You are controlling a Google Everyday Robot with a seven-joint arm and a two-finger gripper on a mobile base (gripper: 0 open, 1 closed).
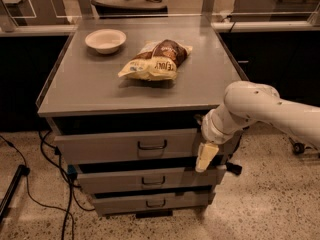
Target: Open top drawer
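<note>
From my seat, the gripper (206, 158) hangs at the right end of the top drawer (115, 146), in the centre-right of the frame, low against the drawer's front edge. I cannot tell whether it is set wide or narrow. The white arm (260, 109) reaches in from the right edge of the frame and fills that side of the cabinet.

The top drawer sits just under the grey tabletop (90, 89), with a dark gap above it. Its wire handle (152, 145) is at mid-front, left of the gripper and apart from it. Below are the middle drawer (115, 180) and the bottom drawer (125, 203).

Speckled floor (270, 204) lies open in front and at lower right. Black cables (47, 156) trail down the cabinet's left side.

On top, a white bowl (105, 40) stands at upper left, showing its pale inside. A chip bag (156, 61) lies right of it, near the middle. What the drawers hold is hidden behind their fronts.
</note>
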